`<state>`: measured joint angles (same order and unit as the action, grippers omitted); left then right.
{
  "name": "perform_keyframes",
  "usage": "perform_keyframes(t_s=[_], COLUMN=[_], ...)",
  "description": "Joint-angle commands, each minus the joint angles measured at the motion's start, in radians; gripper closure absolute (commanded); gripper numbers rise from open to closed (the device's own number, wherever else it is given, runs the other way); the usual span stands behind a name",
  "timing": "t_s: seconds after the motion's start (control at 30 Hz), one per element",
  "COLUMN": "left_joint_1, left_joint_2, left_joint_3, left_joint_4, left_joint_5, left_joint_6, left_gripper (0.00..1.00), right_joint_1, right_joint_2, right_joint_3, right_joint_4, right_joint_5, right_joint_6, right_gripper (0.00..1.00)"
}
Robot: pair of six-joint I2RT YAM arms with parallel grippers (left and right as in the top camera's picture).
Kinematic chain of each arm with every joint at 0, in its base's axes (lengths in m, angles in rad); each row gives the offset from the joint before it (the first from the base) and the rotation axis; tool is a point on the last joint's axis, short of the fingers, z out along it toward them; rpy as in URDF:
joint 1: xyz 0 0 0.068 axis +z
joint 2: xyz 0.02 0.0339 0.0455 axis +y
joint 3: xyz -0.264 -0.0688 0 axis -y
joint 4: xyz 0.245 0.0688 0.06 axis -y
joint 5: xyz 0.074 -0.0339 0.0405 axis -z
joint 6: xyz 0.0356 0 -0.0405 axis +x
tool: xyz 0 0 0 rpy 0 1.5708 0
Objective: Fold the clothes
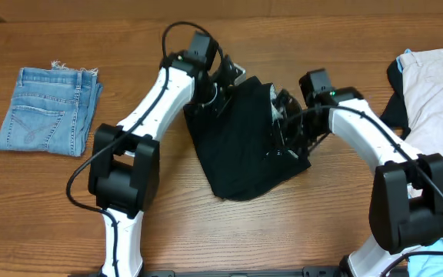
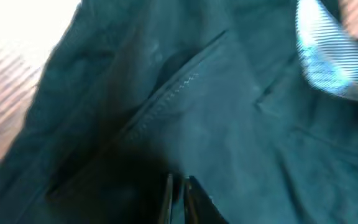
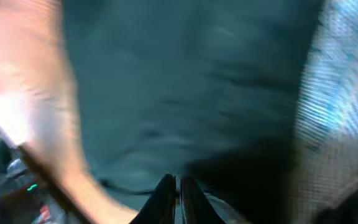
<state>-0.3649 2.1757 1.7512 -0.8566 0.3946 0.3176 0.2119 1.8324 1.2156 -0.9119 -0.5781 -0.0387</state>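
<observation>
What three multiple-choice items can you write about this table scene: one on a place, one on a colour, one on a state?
1. The light-blue denim shorts with a frayed hem lie: A) at the left end of the brown wooden table; B) in its middle; C) in a basket.
2. The wide soft-fabric shorts in the table's middle are: A) red; B) white; C) black.
3. The fingers of the right hand stand: A) wide apart; B) close together; C) out of view.

Answers: 1 A, the overhead view shows them at the far left. 2 C, they look dark in every view. 3 B, the right wrist view shows only a thin gap.
</observation>
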Motion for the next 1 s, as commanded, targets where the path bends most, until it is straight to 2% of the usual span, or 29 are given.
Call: perform_keyframes(t_s=[0.0, 0.17, 0.27, 0.33, 0.43, 0.5, 0.6, 0.7, 0.73, 0.77, 0.87, 0.97], left_joint_1=[0.003, 0.007, 0.013, 0.028, 0.054, 0.069, 0.071, 0.057, 0.049, 0.037, -0.004, -0.036], left_joint_2=[0.012, 0.012, 0.012, 0.012, 0.011, 0.009, 0.005, 0.005, 0.005, 0.006, 0.006, 0.007], left_joint_3=[-0.074, -0.087, -0.085, -0.047, 0.061, 0.171, 0.275, 0.299, 0.293, 0.273, 0.166, 0.028], left_joint_4=[0.092, 0.159, 0.211, 0.206, 0.11, -0.016, -0.183, -0.292, -0.323, -0.346, -0.321, -0.207], left_joint_5=[0.024, -0.026, -0.147, -0.164, -0.156, -0.123, -0.014, 0.135, 0.174, 0.189, 0.179, 0.175], left_joint_6=[0.015, 0.005, -0.057, -0.08, -0.106, -0.106, -0.105, -0.038, -0.006, 0.029, 0.097, 0.106], left_gripper=[0.85, 0.81, 0.73, 0.75, 0.79, 0.77, 0.77, 0.81, 0.82, 0.83, 0.86, 0.86], right_joint_1=[-0.013, -0.064, -0.09, -0.1, -0.101, -0.101, -0.101, -0.101, -0.101, -0.1, -0.076, -0.04], right_joint_2=[-0.003, 0.011, 0.01, 0.008, -0.01, -0.056, -0.142, -0.222, -0.238, -0.246, -0.224, -0.175], right_joint_3=[-0.101, -0.188, -0.193, -0.186, -0.143, -0.101, -0.051, -0.033, -0.033, -0.033, -0.048, -0.066], right_joint_4=[0.07, 0.161, 0.137, 0.109, 0.052, 0.022, -0.017, -0.047, -0.048, -0.048, -0.04, -0.036], right_joint_5=[0.294, 0.436, 0.458, 0.435, 0.36, 0.277, 0.14, 0.019, -0.007, -0.031, -0.083, -0.101], right_joint_6=[0.2, 0.4, 0.441, 0.434, 0.329, 0.242, 0.133, 0.082, 0.082, 0.082, 0.024, -0.027], right_gripper=[0.92, 0.92, 0.94, 0.94, 0.93, 0.91, 0.87, 0.87, 0.88, 0.96, 0.96, 0.96])
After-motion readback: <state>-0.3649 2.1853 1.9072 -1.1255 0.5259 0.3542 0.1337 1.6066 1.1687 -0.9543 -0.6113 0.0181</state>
